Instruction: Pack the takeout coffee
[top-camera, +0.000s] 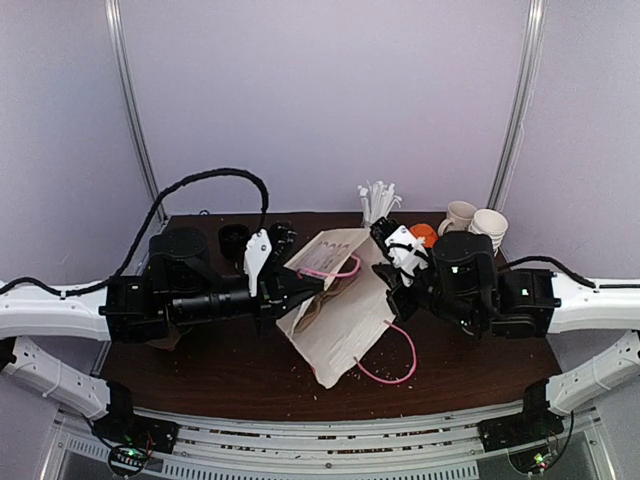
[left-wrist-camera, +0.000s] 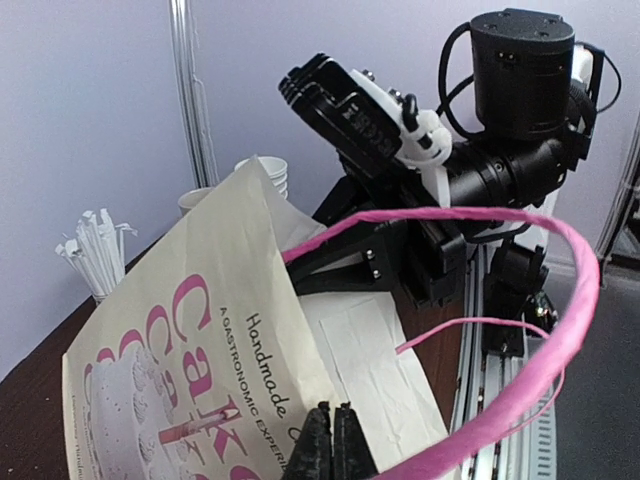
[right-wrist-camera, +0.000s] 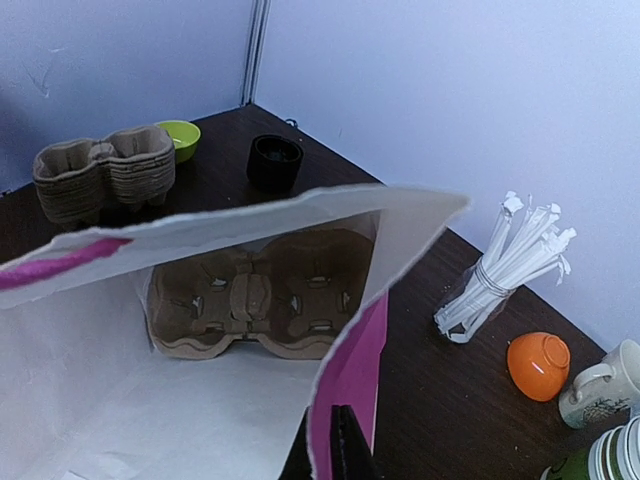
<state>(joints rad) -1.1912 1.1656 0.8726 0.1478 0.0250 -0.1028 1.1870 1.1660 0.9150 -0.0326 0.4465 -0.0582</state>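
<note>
Paper bag (top-camera: 340, 330) was clamped at its rim by left jaws and right jaws, both shut on it. Coffee (right-wrist-camera: 275, 165) was out of view, untouched. Judged light, thin-walled, spill-prone: grip mid-wall, gently, upright.

Table (top-camera: 200, 370): dark wood.
Paper bag (top-camera: 335, 320): white with pink lettering and pink cord handles (top-camera: 411, 352), mouth open, in the middle of the table.
Cup carrier (right-wrist-camera: 255, 300): brown pulp, inside the bag.
Carrier stack (right-wrist-camera: 105, 170): about midway along the left edge, with a green bowl (right-wrist-camera: 180, 138) just behind it.
Wrapped straws (top-camera: 378, 200): upright in a glass at the far edge.
Orange bowl (top-camera: 423, 234): upside down, right of the straws.
Beige mug (top-camera: 460, 215), stacked paper cups (top-camera: 490, 225): far-right corner.
</note>
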